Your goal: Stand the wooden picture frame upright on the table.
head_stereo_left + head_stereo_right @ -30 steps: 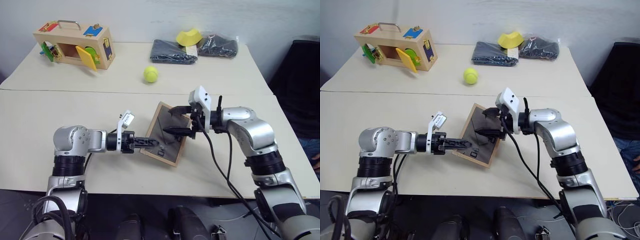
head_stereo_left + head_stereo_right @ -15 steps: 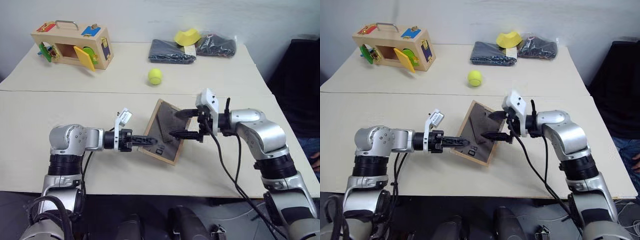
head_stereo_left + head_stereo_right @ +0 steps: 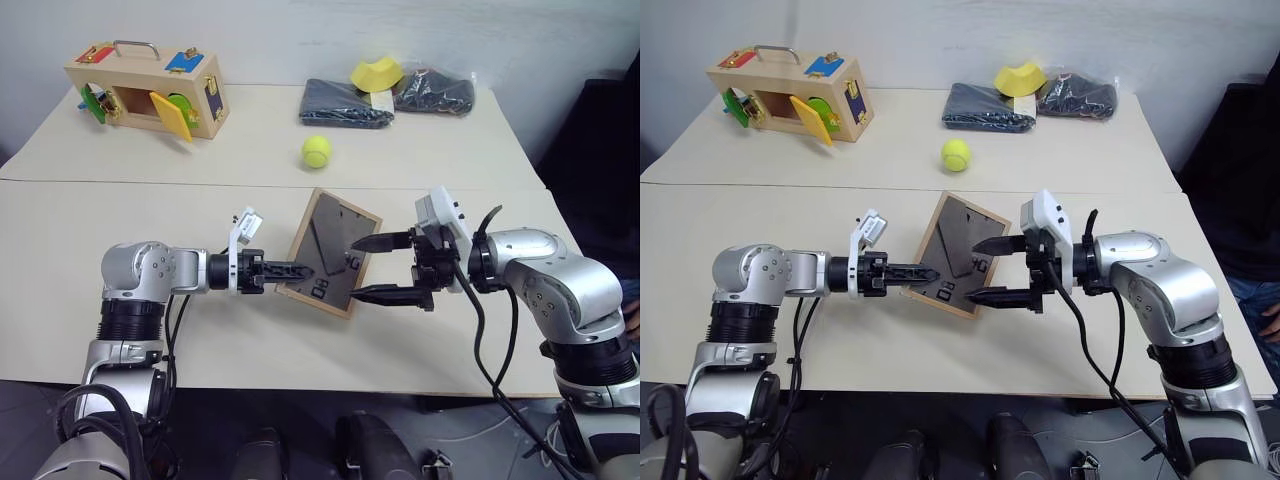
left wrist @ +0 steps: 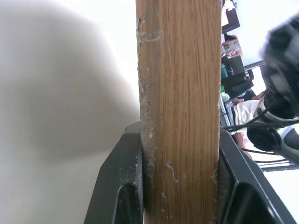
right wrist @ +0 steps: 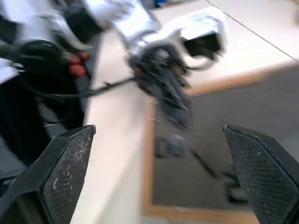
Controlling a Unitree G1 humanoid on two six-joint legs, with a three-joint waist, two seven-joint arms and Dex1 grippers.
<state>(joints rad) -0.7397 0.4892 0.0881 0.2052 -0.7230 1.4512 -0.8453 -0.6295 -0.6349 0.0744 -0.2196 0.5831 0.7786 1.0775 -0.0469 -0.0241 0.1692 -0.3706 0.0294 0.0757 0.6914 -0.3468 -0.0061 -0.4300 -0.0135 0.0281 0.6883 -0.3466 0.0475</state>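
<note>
The left gripper (image 3: 290, 269) is pinched shut on the left edge of the picture frame (image 3: 331, 252) and holds it up, tilted, over the table (image 3: 120, 210), with the dark back panel (image 3: 338, 240) facing us. In the left wrist view the wood sits tight between its two black fingers (image 4: 122, 186). A second ago the right gripper (image 3: 382, 266) had its fingers over the back panel. Now it has pulled away to the right side of the frame and is wide open, with nothing in it. One fingertip still looks close to the frame's right edge, but I cannot tell if it touches. The frame also looks a bit more upright than before. I think only the left gripper carries the frame now, and it is not standing yet. The stand on the back looks partly folded out.
</note>
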